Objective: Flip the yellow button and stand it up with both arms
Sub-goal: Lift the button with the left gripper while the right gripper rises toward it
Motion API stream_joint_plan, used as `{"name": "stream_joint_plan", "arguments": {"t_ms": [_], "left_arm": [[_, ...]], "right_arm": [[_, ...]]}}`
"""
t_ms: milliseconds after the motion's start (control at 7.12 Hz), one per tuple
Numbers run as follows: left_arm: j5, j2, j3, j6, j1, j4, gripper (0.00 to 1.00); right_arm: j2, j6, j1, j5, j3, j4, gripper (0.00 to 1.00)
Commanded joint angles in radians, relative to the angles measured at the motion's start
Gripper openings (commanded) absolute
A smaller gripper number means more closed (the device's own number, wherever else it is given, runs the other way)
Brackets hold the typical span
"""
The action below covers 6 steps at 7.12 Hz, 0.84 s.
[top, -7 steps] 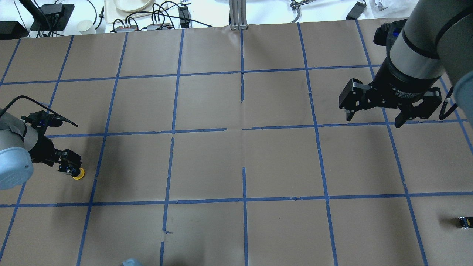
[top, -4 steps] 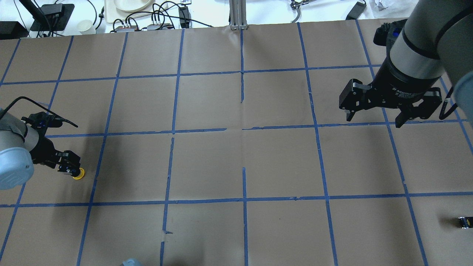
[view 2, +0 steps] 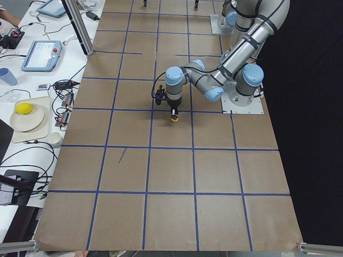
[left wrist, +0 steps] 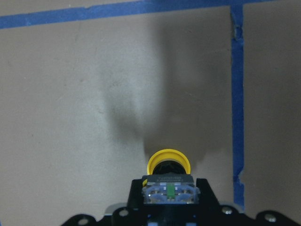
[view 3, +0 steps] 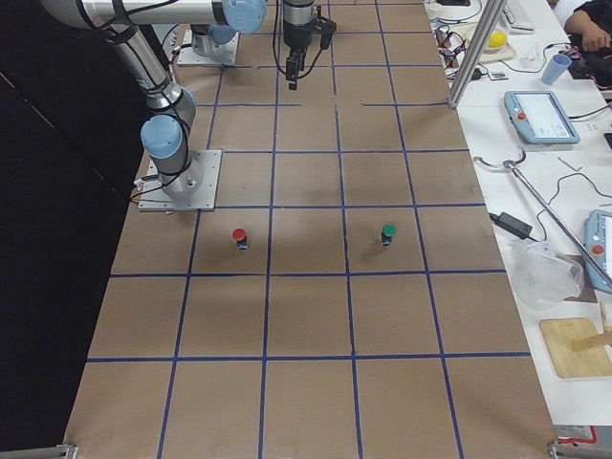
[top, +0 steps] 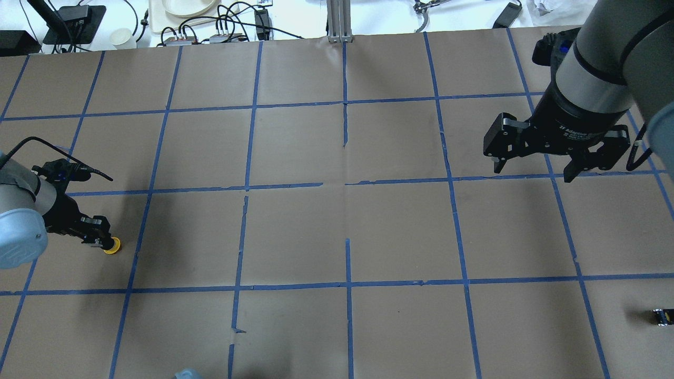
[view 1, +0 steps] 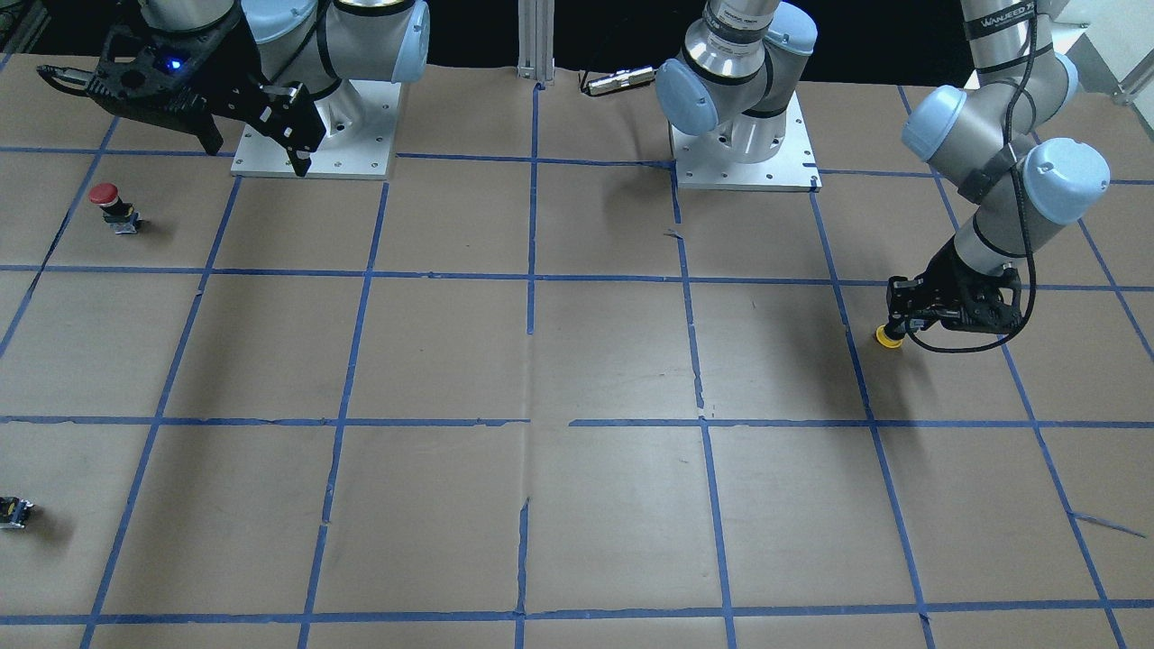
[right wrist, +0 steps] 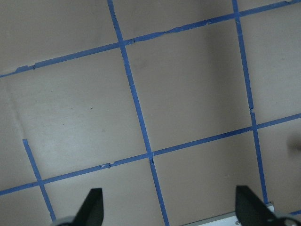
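The yellow button [top: 111,245] lies on its side at the table's left, cap pointing away from the wrist. My left gripper [top: 98,239] is shut on its black and grey body [left wrist: 169,190], low at the table surface. The yellow cap [left wrist: 168,161] sticks out past the fingertips. The button also shows in the front-facing view [view 1: 889,337] under the left gripper [view 1: 904,317], and in the exterior left view [view 2: 174,118]. My right gripper [top: 533,172] hangs open and empty high over the right side, also in the front-facing view [view 1: 257,155] and the right wrist view [right wrist: 170,207].
A red-capped button [view 1: 106,200] stands near the right arm's base [view 1: 311,135]. A green-capped button [view 3: 387,233] stands near the red one [view 3: 239,236]. Blue tape lines grid the brown paper.
My left gripper's fingers have drawn in narrower around the yellow button's body. The button has barely shifted. The right arm has not moved.
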Motion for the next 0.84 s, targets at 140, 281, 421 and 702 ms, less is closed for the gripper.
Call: {"name": "stream_joint_plan", "arguments": {"t_ms": [140, 281, 421, 702], "left_arm": [[-0.252, 0.053, 0.192, -0.179, -0.033, -0.411, 0.26], [-0.351, 0.078, 0.29, -0.182, -0.071, -0.598, 0.26], [-0.463, 0.101, 0.365, -0.193, -0.12, -0.706, 0.26], [-0.75, 0.136, 0.421, -0.263, -0.262, -0.755, 0.26]], "right_arm": [[0.004, -0.002, 0.0, 0.003, -0.004, -0.005, 1.0], [0.005, 0.0, 0.0, 0.001, -0.001, -0.005, 1.0], [0.007, -0.003, -0.006, 0.01, -0.001, -0.005, 1.0], [0.049, 0.032, -0.037, 0.102, -0.036, 0.009, 1.0]]}}
